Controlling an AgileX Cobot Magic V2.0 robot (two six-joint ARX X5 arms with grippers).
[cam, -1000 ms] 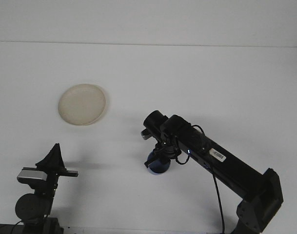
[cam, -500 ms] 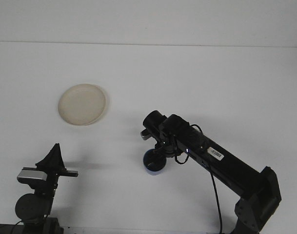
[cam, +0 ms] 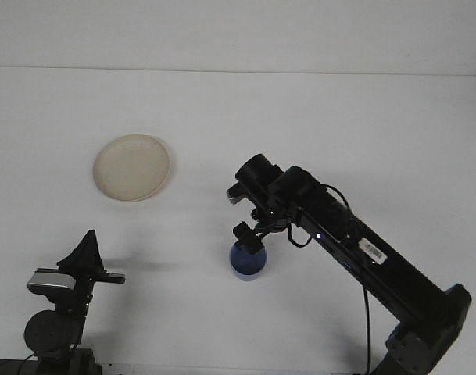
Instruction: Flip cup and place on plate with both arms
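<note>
A blue cup (cam: 247, 263) stands on the white table with its mouth facing up, just in front of the centre. My right gripper (cam: 250, 237) hangs directly over its rim from the black right arm (cam: 355, 238), touching or nearly touching the cup. A round cream plate (cam: 132, 167) lies flat at the left, well away from the cup. My left gripper (cam: 89, 248) is low at the front left, pointing level toward the back, shut and holding nothing, far from both cup and plate.
The white table (cam: 363, 125) stretches to a back edge near the top of the view. A black cable (cam: 365, 312) hangs along the right arm. The left arm's base (cam: 54, 328) sits at the near-left corner.
The cup went from standing under the closed right gripper to standing under the open one. The right arm's wrist has risen and shifted slightly right. The left arm has not moved.
</note>
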